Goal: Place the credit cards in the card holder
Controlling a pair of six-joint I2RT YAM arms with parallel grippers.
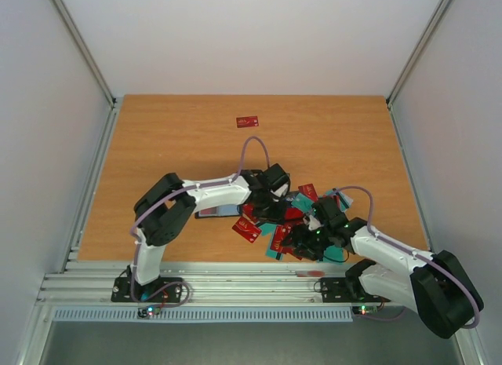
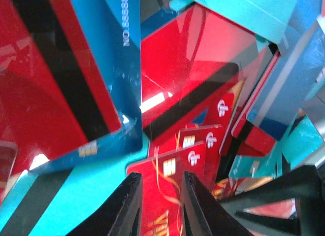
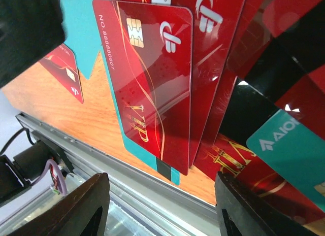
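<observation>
Seen from above, the credit cards (image 1: 294, 220) lie heaped near-centre with a lone red card (image 1: 248, 122) far back; the left wrist view shows the left gripper (image 2: 160, 195) narrowly parted and empty beside a blue card (image 2: 119, 68) reading "NO 8888", and the right wrist view shows the right gripper (image 3: 160, 195) wide and empty, a red "VIP" card (image 3: 152, 83), and a teal "AIO" card (image 3: 294, 155).

A robotics lab cell: white panel walls (image 1: 259, 35) enclose a wooden table (image 1: 172, 137) with arms (image 1: 208, 194) bolted to aluminium rails (image 1: 235, 280).

There's the left arm (image 1: 212, 194) reaching inward, elbow raised, left gripper (image 2: 160, 208) pointing down, jaws barely parted; right arm (image 1: 392, 251) folded low, right gripper (image 3: 160, 210) angled down, jaws wide.
</observation>
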